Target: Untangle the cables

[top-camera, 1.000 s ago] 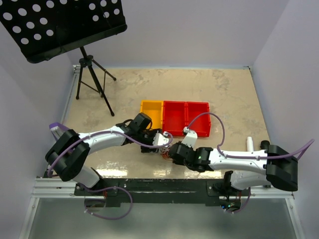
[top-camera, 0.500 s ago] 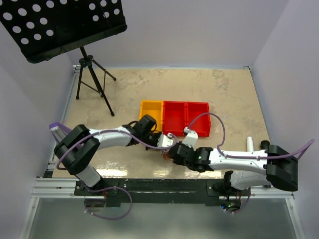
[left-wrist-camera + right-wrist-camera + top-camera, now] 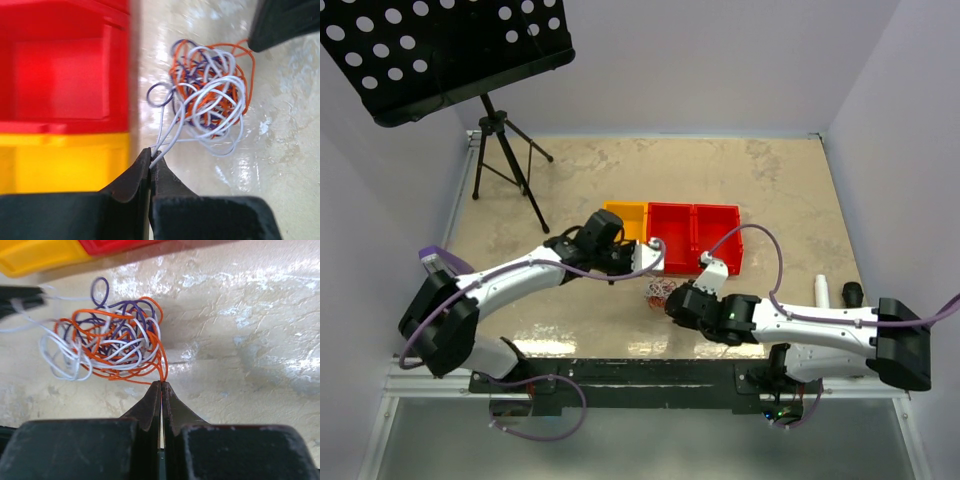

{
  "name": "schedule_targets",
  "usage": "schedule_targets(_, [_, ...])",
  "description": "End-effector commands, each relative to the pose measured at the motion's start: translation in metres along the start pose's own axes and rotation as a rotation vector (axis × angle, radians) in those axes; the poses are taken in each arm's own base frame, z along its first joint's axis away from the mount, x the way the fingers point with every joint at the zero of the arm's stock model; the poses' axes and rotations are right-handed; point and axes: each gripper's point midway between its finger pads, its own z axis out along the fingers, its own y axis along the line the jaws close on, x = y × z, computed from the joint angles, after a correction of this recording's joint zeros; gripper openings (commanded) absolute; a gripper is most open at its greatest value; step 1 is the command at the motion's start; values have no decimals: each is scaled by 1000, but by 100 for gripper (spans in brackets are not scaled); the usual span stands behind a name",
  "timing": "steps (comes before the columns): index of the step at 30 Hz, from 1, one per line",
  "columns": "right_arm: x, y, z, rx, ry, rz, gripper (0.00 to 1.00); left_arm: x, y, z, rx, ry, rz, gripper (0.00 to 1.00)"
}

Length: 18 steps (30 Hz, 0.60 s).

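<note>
The cables point(image 3: 658, 291) hang as one small knot of white, orange and purple strands above the table, just in front of the bins. In the left wrist view the cables point(image 3: 210, 95) are bunched in a tangle, and two white strands run from them into my left gripper point(image 3: 151, 152), which is shut on them. My left gripper point(image 3: 648, 268) sits just left of and behind the knot. My right gripper point(image 3: 161, 384) is shut on an orange strand at the near edge of the cables point(image 3: 112, 340). In the top view my right gripper point(image 3: 676, 299) is just right of the knot.
A yellow bin point(image 3: 625, 222) and two red bins point(image 3: 670, 235) point(image 3: 717, 238) stand in a row right behind the knot. A black music stand point(image 3: 450, 50) on a tripod point(image 3: 505, 160) is at the back left. A small white cylinder point(image 3: 822, 290) stands at the right.
My left gripper has shut on the white strands and drawn back toward the bins. The right gripper has shifted slightly right. The knot now shows between them.
</note>
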Motion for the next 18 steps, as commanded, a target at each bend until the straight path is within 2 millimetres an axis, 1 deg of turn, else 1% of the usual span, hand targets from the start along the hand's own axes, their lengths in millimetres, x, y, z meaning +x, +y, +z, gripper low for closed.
schedule_targets(1, [-28, 9, -11, -1, -90, 59, 0, -34, 19, -50, -78, -51, -102, 0])
schedule_targets(3, [-36, 9, -15, 10, -118, 60, 0, -40, 16, -66, -90, -53, -121, 0])
schedule_targets(5, [-48, 10, -20, 20, -156, 65, 0, -41, 15, -82, -116, -48, -140, 0])
schedule_targets(8, [-69, 7, -31, 37, -220, 83, 0, -43, 23, -111, -223, -50, -159, 0])
schedule_targets(10, [-84, 5, -39, 38, -255, 108, 0, -42, 33, -129, -309, -52, -187, 0])
schedule_targets(13, [-99, -3, -49, 46, -294, 139, 0, -40, 51, -157, -443, -57, -236, 0])
schedule_targets(15, [-109, -10, -58, 49, -322, 168, 0, -35, 67, -177, -557, -41, -268, 0])
schedule_targets(17, [-115, -19, -64, 74, -339, 176, 0, -31, 81, -196, -657, -23, -289, 0])
schedule_targets(18, [-119, -19, -67, 69, -346, 198, 0, -28, 86, -204, -696, -8, -294, 0])
